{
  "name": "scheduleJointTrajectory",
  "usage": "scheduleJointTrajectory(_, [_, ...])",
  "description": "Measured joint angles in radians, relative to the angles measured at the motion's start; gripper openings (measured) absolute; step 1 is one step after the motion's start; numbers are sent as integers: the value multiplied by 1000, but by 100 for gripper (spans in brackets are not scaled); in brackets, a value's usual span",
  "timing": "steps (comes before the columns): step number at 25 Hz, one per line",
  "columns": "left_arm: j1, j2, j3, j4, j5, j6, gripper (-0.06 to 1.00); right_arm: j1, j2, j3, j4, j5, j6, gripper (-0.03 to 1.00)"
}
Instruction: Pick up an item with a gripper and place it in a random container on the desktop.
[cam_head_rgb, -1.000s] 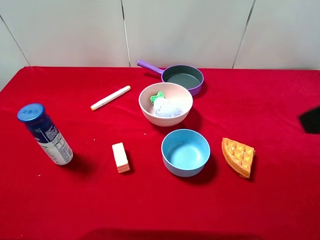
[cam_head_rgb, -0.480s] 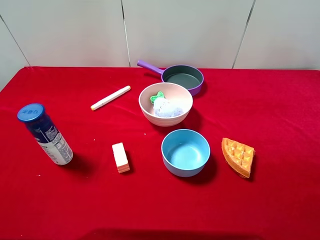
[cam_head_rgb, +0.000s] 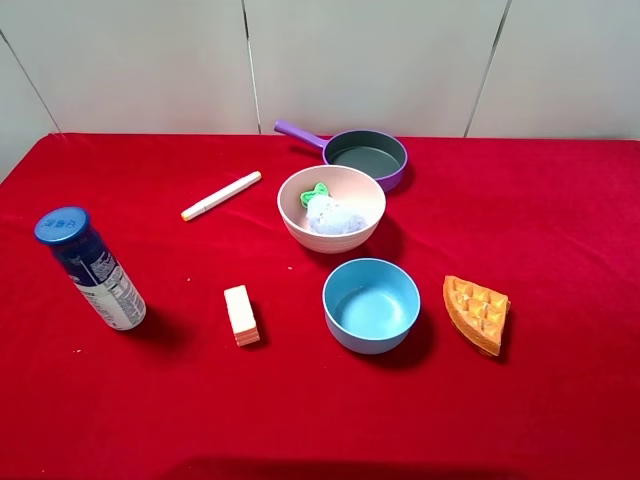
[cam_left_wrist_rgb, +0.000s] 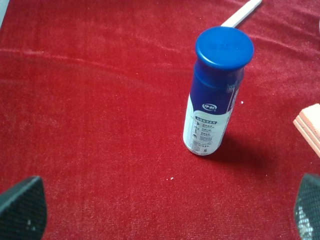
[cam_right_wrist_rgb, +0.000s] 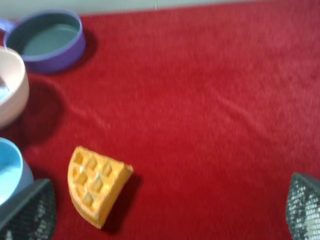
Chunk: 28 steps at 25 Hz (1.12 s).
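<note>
Pale-pink container (cam_head_rgb: 331, 207) is holding your fuzzy item (cam_head_rgb: 331, 214); the blue bowl (cam_head_rgb: 371, 304) and purple pan (cam_head_rgb: 366, 155) are sitting bare. Your left gripper (cam_left_wrist_rgb: 165, 210) and right gripper (cam_right_wrist_rgb: 170, 210) are both hanging spread, gripping nothing.

We're seeing the plush toy (cam_head_rgb: 332, 214) partly sunk behind the pink bowl's rim (cam_head_rgb: 331, 178); tag not readable. Right wrist pic is blurring, cutting off pink bowl (cam_right_wrist_rgb: 11, 85) & blue bowl (cam_right_wrist_rgb: 10, 170). Bottle (cam_left_wrist_rgb: 215, 95) label's too small to read.
</note>
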Motion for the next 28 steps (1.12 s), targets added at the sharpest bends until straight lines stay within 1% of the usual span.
scheduleJointTrajectory(28, [0,0,0,0,0,0,99,0,-5,1,0,-8,0,69])
